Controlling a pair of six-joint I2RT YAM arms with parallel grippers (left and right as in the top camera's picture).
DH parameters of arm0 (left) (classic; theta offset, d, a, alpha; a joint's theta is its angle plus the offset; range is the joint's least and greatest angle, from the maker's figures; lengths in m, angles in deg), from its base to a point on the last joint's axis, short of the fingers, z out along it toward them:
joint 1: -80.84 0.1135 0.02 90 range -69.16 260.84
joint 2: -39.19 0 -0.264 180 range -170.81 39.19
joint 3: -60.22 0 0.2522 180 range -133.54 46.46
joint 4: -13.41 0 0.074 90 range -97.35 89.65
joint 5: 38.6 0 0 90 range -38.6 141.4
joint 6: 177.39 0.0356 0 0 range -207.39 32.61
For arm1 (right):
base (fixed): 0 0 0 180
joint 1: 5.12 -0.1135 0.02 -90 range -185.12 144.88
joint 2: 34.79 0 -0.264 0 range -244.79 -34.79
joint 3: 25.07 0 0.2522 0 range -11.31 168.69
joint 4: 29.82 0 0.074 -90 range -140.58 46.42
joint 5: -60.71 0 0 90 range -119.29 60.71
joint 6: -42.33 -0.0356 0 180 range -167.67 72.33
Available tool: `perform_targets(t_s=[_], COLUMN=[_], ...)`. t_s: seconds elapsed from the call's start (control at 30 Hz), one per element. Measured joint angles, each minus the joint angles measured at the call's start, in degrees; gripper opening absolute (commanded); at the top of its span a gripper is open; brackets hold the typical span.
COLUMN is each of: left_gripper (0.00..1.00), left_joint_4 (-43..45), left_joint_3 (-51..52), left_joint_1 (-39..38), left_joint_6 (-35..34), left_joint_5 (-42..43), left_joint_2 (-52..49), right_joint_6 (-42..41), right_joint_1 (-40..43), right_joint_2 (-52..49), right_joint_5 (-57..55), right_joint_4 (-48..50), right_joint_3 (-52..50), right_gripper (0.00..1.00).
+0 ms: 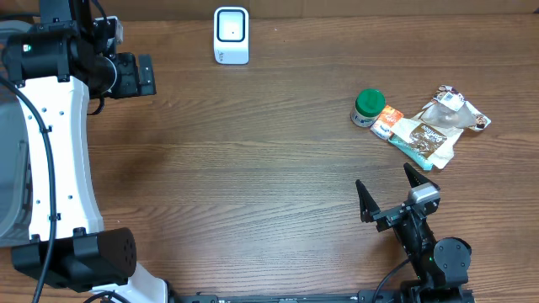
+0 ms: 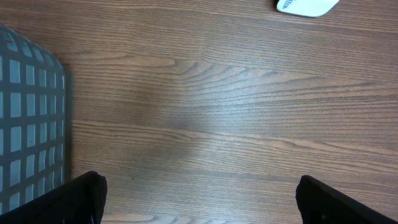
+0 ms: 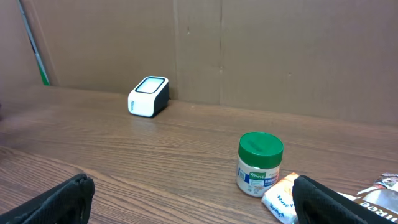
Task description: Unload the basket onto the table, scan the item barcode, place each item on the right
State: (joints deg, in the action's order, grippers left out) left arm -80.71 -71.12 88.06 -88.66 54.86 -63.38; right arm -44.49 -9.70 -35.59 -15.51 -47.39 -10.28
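Wood-grain tabletop (image 1: 253, 168) spans the scene. A grey grid-patterned basket stands at the tabletop's left edge. A brown cardboard wall (image 3: 280, 50) rises behind the tabletop's far edge.

You are getting bright, even light over the surface (image 1: 253, 168); shadows are falling soft, and a faint sheen is showing in the left wrist view.

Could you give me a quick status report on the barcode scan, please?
Left end effector open, empty. Right end effector open, empty, short of the jar. Jar and packets untouched. Nothing between them and the scanner.
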Motion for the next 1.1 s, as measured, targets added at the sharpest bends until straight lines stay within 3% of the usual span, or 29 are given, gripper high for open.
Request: perform_targets(t_s=[0.73,0.97,1.1], left_gripper=[1.0,1.0,1.0], left_joint_4=[0.0,0.8,7.7], left_joint_3=[0.5,2.4,12.1], left_joint_1=[-2.8,-15.1,-18.9], left_joint_6=[0.0,0.5,3.3], left_joint_5=[0.0,0.0,-2.0], left_joint_2=[1.8,15.6,27.6], right_joint_6=[0.0,0.0,0.0], right_joint_1=[0.0,0.0,0.0], right_joint_2=[0.0,0.0,0.0], right_joint_5=[0.0,0.0,0.0], right_joint_4=[0.0,0.0,0.1], right_joint_3=[0.0,0.0,0.0], right_gripper=[1.0,1.0,1.0])
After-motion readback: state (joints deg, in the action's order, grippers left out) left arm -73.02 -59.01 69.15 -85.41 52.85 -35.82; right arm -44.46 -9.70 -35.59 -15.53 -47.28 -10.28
